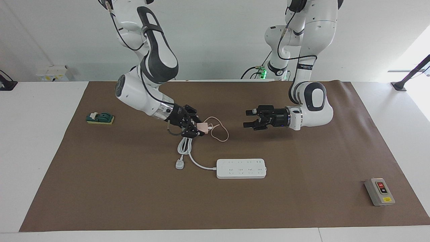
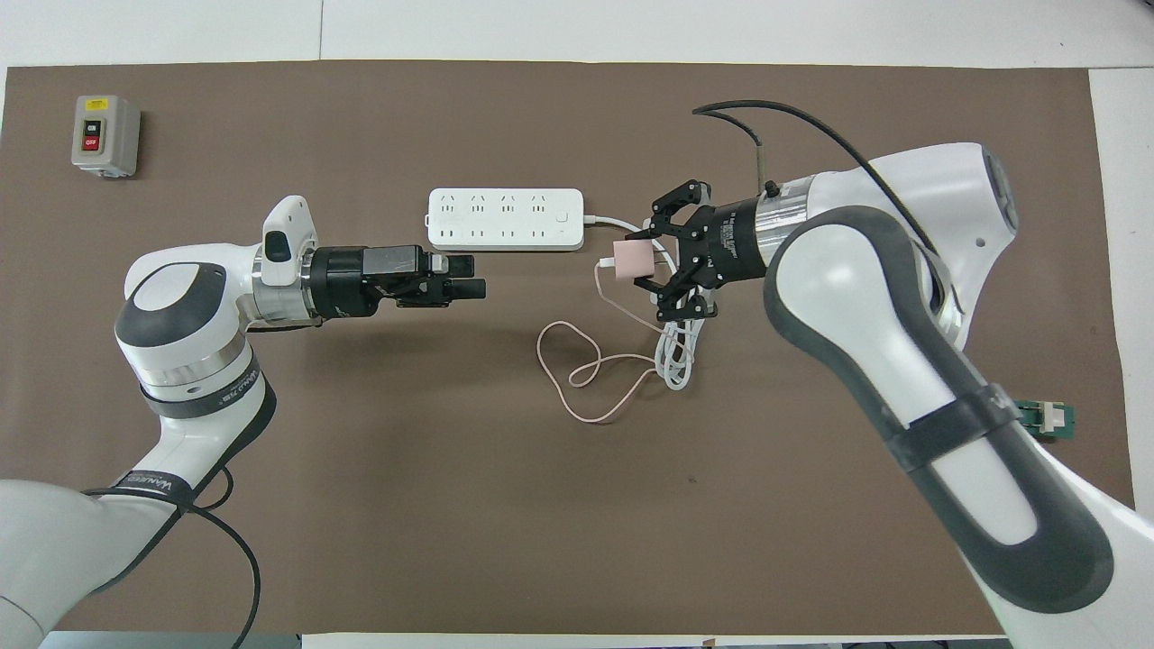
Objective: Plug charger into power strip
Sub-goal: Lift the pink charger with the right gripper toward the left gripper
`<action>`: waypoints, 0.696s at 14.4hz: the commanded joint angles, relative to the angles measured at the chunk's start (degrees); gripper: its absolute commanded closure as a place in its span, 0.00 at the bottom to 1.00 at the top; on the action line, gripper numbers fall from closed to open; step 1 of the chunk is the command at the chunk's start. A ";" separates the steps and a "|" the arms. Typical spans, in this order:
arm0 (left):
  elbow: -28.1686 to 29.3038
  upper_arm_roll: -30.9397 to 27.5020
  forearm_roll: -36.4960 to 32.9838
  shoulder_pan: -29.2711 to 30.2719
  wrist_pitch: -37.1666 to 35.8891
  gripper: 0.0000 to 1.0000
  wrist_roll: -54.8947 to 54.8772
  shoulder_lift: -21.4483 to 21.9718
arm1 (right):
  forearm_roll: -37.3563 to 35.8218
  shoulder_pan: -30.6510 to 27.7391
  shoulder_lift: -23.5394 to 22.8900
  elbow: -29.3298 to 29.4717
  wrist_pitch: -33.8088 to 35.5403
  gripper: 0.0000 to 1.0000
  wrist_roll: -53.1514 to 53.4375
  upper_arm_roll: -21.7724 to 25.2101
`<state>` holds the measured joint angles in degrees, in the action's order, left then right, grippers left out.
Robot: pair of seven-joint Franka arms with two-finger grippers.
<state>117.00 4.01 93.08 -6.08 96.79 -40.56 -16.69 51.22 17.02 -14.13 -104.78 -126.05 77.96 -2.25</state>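
My right gripper (image 1: 199, 128) (image 2: 642, 260) is shut on the charger (image 1: 203, 126) (image 2: 630, 261), a pale-pink cube held above the mat over the strip's coiled white cord (image 1: 185, 145) (image 2: 675, 357). The charger's thin pink cable (image 1: 219, 131) (image 2: 577, 370) trails in loops on the mat. The power strip (image 1: 241, 168) (image 2: 505, 219) lies flat, white, farther from the robots than the charger. My left gripper (image 1: 249, 118) (image 2: 464, 278) hangs open and holds nothing, over the mat beside the strip's end toward the left arm.
A white three-pin plug (image 1: 180, 164) ends the strip's cord. A grey switch box (image 1: 379, 191) (image 2: 105, 135) sits far from the robots at the left arm's end. A green block (image 1: 99, 118) (image 2: 1046, 419) lies at the right arm's end. A brown mat (image 1: 134, 188) covers the table.
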 commanded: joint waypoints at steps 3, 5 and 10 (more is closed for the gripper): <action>0.95 -0.32 1.31 0.10 -0.12 0.00 -1.63 0.43 | 2.65 7.40 -0.81 1.69 -8.41 1.00 5.43 0.14; 1.04 -0.32 1.31 0.36 -0.46 0.00 -3.03 0.43 | 2.74 9.25 -0.89 2.30 -8.95 1.00 6.15 0.23; 1.21 -0.32 1.22 1.24 -1.96 0.00 -3.30 0.26 | 2.65 11.19 -2.91 5.98 -9.21 1.00 7.90 0.14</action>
<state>117.04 3.79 93.12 -5.08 95.91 -42.20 -16.70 52.72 27.70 -15.12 -102.11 -134.86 84.24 -2.27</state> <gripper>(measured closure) 0.000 0.485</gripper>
